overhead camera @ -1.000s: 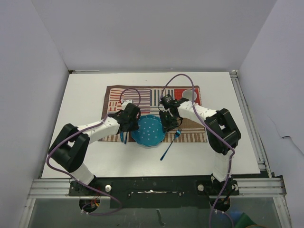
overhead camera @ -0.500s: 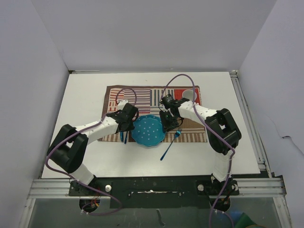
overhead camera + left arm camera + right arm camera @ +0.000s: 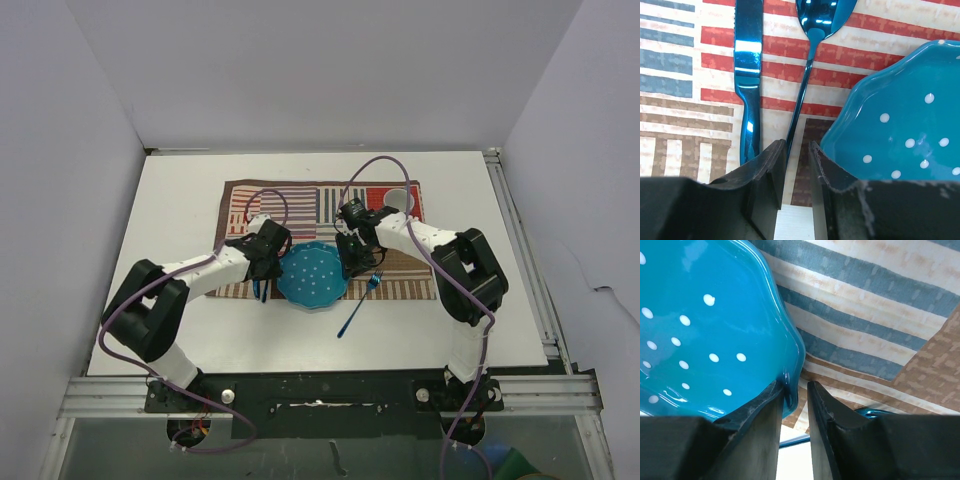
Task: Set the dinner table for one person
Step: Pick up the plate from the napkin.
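Arranging stage: right gripper (image 3: 796,390) pinches teal plate (image 3: 700,315) rim, mat (image 3: 300,205) near edge. Left gripper (image 3: 797,150) narrow, astride spoon (image 3: 807,65) handle (seemingly unclamped). White counter (image 3: 180,200) underlies mat. Next: centre plate, fetch fork (image 3: 358,305).

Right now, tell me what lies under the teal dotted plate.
The striped mat lies under the plate, whose near edge overhangs the white table. Whatever else its middle covers is hidden.
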`<state>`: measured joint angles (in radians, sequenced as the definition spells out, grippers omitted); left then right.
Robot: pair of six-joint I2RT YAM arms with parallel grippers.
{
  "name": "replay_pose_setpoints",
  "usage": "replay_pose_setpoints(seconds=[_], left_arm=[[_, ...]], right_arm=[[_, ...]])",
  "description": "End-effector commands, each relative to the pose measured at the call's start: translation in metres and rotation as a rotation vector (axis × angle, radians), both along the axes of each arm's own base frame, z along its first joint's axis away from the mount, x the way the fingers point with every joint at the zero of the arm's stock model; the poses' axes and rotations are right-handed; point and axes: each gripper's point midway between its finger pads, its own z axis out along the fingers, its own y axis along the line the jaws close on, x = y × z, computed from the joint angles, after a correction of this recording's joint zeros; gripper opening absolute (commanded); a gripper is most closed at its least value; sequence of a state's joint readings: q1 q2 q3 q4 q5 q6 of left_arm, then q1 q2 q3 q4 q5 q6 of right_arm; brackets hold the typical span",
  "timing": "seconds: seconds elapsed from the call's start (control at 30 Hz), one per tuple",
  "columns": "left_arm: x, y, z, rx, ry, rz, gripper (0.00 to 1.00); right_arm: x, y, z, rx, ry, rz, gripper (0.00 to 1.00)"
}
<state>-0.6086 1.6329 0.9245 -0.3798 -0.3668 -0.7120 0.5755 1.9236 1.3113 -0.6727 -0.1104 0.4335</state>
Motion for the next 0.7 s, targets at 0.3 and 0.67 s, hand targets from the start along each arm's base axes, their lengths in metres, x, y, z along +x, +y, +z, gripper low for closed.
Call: replay_pose_setpoints(seconds=[0.3, 0.67], left_arm=[[0.013, -0.014, 0.042, -0.061, -0.091, -0.017, 0.26], [0.01, -0.026, 0.04, -0.122, -0.078, -0.05, 0.26]], right_arm=[[-0.011, -0.024, -0.018, -0.091, 0.05, -0.009, 0.26], [-0.011, -0.023, -0.019, -0.093, 0.053, -0.008, 0.26]])
